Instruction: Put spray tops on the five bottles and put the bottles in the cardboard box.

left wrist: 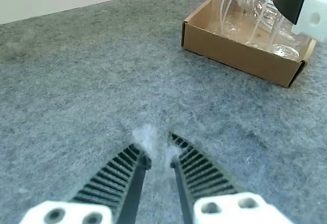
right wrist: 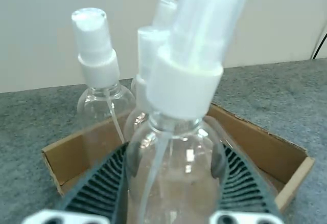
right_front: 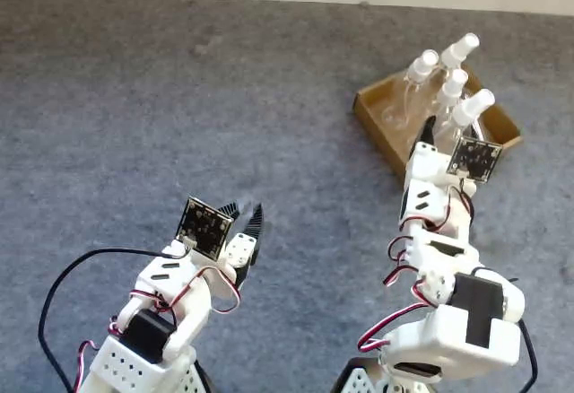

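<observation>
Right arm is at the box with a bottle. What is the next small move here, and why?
Probably ease the held bottle straight down until it stands on the box floor, before letting go. The right gripper has its fingers shut on it, spray top fitted, above the cardboard box and next to three other bottles with tops on. Whether its base already rests there cannot be told.

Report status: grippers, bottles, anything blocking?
Left gripper shut, empty, over the mat. Right gripper shut on a capped bottle at the cardboard box. Three capped bottles stand inside. Nothing blocking.
</observation>
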You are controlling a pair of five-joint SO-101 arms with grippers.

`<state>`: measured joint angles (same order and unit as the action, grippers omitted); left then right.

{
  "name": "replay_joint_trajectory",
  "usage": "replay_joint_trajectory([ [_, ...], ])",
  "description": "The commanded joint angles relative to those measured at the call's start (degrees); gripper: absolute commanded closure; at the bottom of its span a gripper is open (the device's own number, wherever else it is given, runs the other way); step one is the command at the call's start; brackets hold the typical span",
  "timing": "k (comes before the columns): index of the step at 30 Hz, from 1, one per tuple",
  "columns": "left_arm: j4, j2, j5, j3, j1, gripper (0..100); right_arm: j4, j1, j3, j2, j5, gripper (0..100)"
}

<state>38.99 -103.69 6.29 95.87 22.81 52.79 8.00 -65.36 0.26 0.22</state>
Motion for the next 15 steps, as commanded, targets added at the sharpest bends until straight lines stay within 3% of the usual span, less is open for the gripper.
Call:
replay_joint_trajectory([
  [1, 0.0, -0.75, -0.53, 1.19, -0.84, 99, 1.01, 0.04, 3.3, -0.31, 0.62, 87.2],
  [7, 0.09, -0.75, -0.53, 1.19, -0.84, 99, 1.45, 0.04, 3.47, 4.53, 0.26, 87.2],
  [12, 0.09, -0.75, -0.53, 1.19, -0.92, 99, 10.59, 0.04, 3.47, 5.85, 0.62, 87.2],
  [15, 0.0, -0.75, -0.53, 1.19, -0.92, 99, 9.1, 0.04, 3.38, 5.85, 0.62, 87.2],
])
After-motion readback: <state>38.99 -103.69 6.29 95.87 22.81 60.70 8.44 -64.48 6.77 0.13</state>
